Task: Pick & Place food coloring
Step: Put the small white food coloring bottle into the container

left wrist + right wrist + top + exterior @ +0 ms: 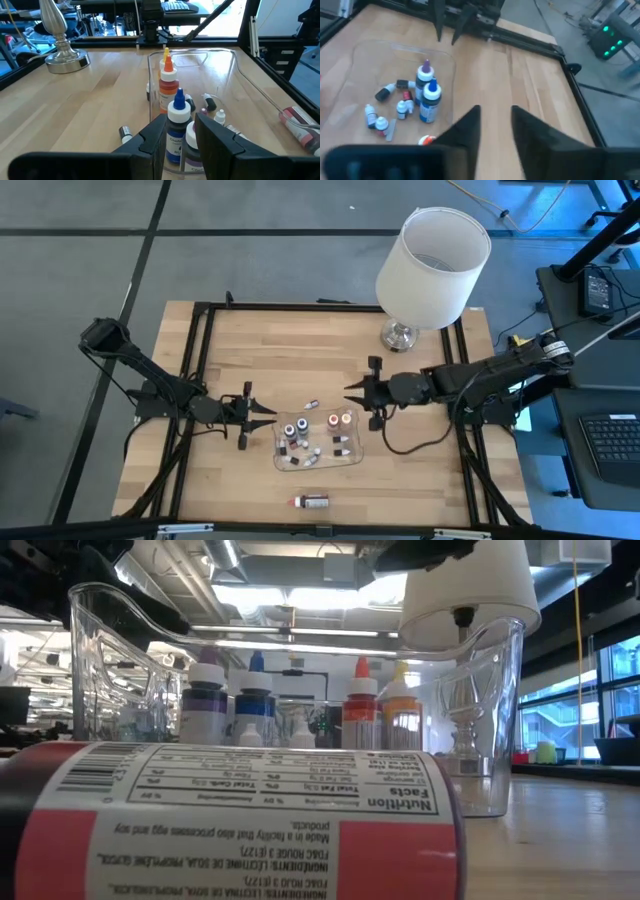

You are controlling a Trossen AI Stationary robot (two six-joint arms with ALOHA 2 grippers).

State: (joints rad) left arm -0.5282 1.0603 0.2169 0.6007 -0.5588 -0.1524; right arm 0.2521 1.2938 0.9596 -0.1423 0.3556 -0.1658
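Note:
Several small food coloring bottles (292,432) with white, blue, red and orange tips are in a clear tray (358,457) at the table's middle. Some stand upright (168,85) and some lie on the tray floor (385,92). One tiny bottle (312,403) lies on the wood just beyond the tray's far side. My left gripper (268,418) is open, raised at the tray's left wall, nothing between its fingers (180,142). My right gripper (350,393) is open above the table, off the tray's far right corner, with nothing between its fingers (495,125).
A red-labelled bottle (311,501) lies on its side near the table's front edge and fills the low view (230,830). A lamp with a white shade (432,250) and metal foot (399,335) stands at the far right. Bare wood lies left of the tray.

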